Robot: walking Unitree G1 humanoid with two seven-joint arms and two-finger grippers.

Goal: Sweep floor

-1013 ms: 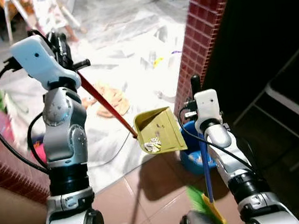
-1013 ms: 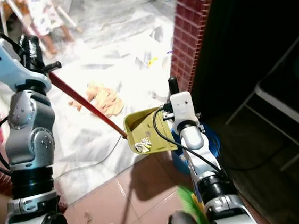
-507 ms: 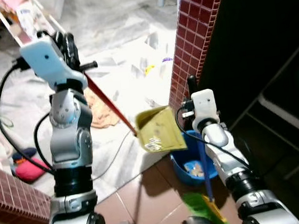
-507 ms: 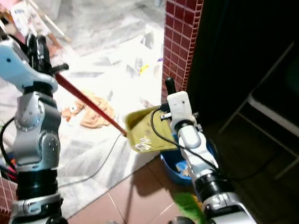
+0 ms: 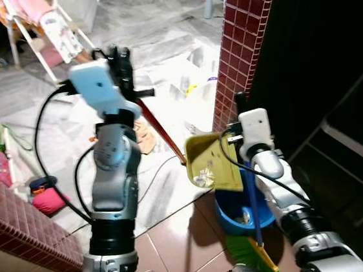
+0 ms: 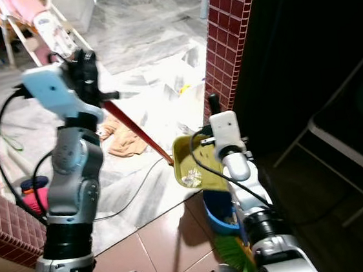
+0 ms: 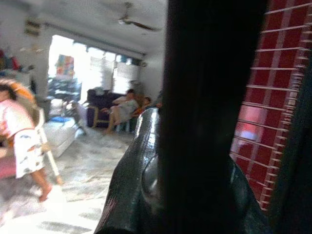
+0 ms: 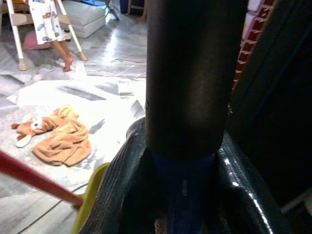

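Compared with a second earlier, the yellow dustpan (image 5: 211,163) had swung nearer the brick pillar (image 5: 237,46) and now hung tilted over the rim of the blue bucket (image 5: 232,212), its little heap of pale debris (image 5: 203,174) sitting low in the pan. The head camera had barely turned, so much of the apparent shift was the pan's own.

The pan's red handle (image 5: 161,128) ran up to the left gripper (image 6: 87,71), raised at shoulder height, whose jaws were clamped on it. The right gripper (image 5: 238,104) sat just beside the pan, its jaws closed round the blue broom handle (image 5: 252,206), with green bristles (image 5: 249,253) resting on the tile by the bucket.

Judged from this, the step in hand was emptying the pan. Done well, it would mean centring the lip over the bucket's mouth before tipping further, and tipping slowly so the scraps slid in rather than over the side.

Further out lay an orange cloth (image 6: 125,142) on the marble floor (image 5: 42,105), with a person (image 6: 40,24) beyond.
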